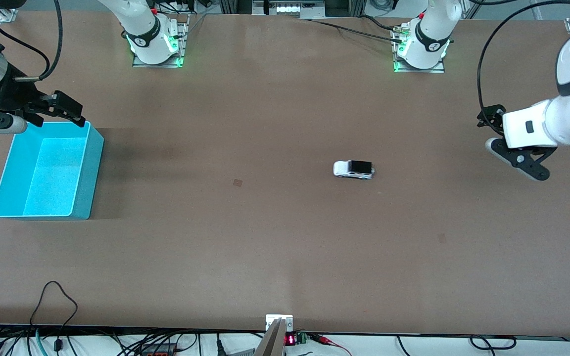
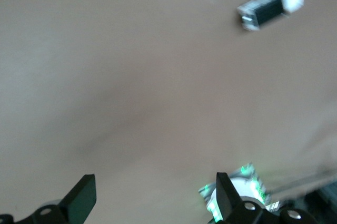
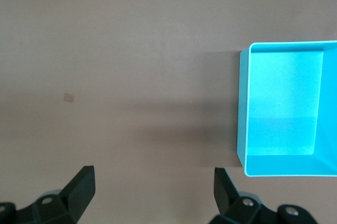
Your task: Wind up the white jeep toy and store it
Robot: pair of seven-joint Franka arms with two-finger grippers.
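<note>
The white jeep toy [image 1: 354, 169], with its black roof panel, stands on its wheels on the bare table, somewhat toward the left arm's end. It also shows in the left wrist view [image 2: 271, 5]. My left gripper [image 1: 496, 136] [image 2: 155, 195] hangs open and empty over the table at the left arm's end, well apart from the jeep. The turquoise bin [image 1: 94, 173] [image 3: 241, 108] is empty at the right arm's end. My right gripper [image 1: 70, 111] [image 3: 152, 190] is open and empty over the table just past the bin's edge that lies farther from the front camera.
The two arm bases [image 1: 154, 42] [image 1: 421, 47] stand along the table edge farthest from the front camera. A small dark mark [image 1: 237, 182] lies mid-table. Cables [image 1: 55, 306] and a metal bracket [image 1: 279, 322] sit at the edge nearest that camera.
</note>
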